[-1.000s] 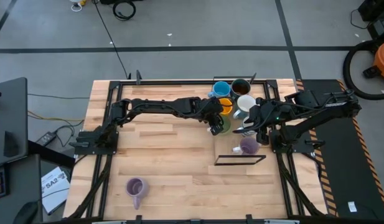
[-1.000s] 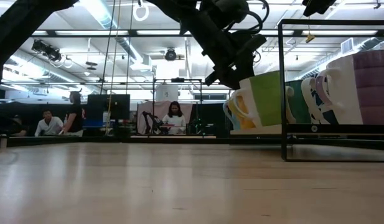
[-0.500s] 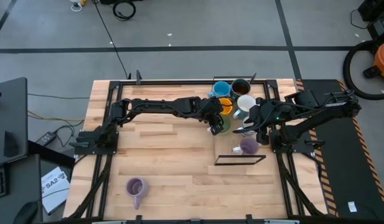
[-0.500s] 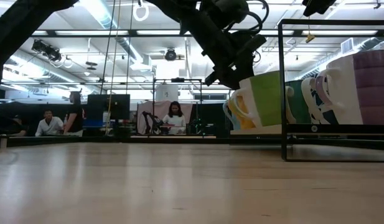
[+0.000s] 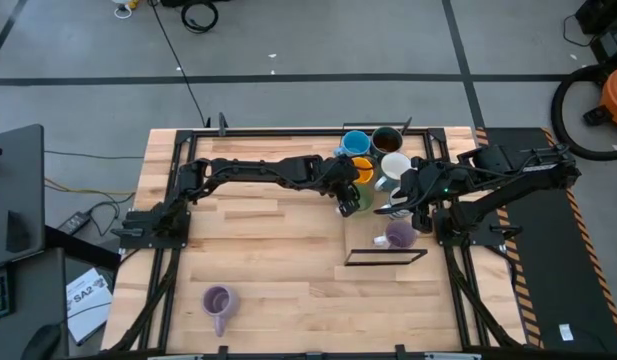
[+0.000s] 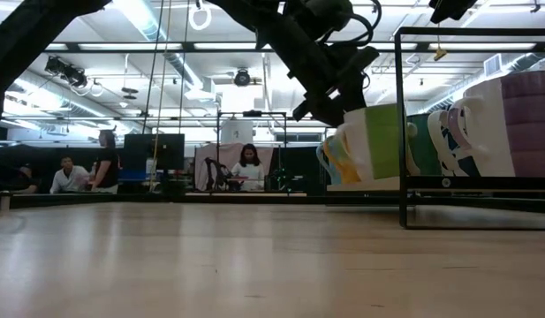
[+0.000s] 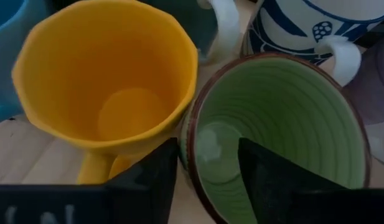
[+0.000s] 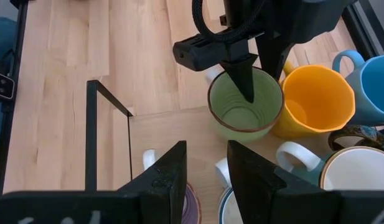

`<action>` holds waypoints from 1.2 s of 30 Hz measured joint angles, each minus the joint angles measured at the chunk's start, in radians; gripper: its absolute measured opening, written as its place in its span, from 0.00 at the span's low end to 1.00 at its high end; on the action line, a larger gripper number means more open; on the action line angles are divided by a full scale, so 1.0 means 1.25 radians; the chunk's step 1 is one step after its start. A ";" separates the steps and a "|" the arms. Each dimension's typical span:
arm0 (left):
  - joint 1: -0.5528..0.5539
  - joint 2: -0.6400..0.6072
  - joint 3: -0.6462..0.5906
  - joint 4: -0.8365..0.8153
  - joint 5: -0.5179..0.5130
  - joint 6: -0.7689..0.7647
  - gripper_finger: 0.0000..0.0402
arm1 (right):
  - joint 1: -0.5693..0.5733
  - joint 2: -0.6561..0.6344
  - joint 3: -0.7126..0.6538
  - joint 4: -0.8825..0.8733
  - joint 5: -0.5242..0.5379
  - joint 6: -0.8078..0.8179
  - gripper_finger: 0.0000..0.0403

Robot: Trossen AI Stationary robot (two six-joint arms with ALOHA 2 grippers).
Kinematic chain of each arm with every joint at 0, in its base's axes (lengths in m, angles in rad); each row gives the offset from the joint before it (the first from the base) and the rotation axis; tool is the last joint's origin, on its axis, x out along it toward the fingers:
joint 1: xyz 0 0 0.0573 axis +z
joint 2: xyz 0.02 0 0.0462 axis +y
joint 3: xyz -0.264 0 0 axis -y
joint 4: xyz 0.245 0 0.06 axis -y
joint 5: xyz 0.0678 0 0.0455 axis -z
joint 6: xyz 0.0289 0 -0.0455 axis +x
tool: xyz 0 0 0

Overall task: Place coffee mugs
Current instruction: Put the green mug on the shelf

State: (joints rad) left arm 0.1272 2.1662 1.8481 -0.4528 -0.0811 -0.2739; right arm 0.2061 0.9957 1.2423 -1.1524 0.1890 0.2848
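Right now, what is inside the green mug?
One finger of the left gripper dips inside the green mug; the other stays outside its rim. Its visible interior is otherwise empty; the finger covers part.

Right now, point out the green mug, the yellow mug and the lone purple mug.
green mug (image 8: 244,107): right wrist view, inside wall.
yellow mug (image 7: 117,81): left wrist view, inside wall.
lone purple mug (image 5: 218,300): high view, its opening.

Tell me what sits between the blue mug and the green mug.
The orange-yellow ceramic mug sits between the blue mug and the green ribbed mug, touching the green one's rim; the right wrist view shows it.
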 joint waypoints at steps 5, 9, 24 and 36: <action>0.000 0.000 0.000 0.008 0.013 -0.002 0.51 | 0.000 0.000 0.000 0.000 0.000 0.000 0.30; 0.000 0.000 0.000 0.017 0.013 -0.002 0.51 | 0.000 0.000 0.000 0.000 0.000 0.000 0.30; 0.000 -0.007 0.000 0.026 0.013 -0.040 0.51 | 0.000 0.000 0.000 0.000 0.000 0.000 0.30; 0.001 -0.025 0.000 0.009 0.013 -0.044 0.51 | 0.000 0.000 0.000 0.001 0.000 0.000 0.30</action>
State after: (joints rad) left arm 0.1280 2.1345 1.8481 -0.4418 -0.0647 -0.3294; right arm 0.2062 0.9957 1.2419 -1.1511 0.1885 0.2850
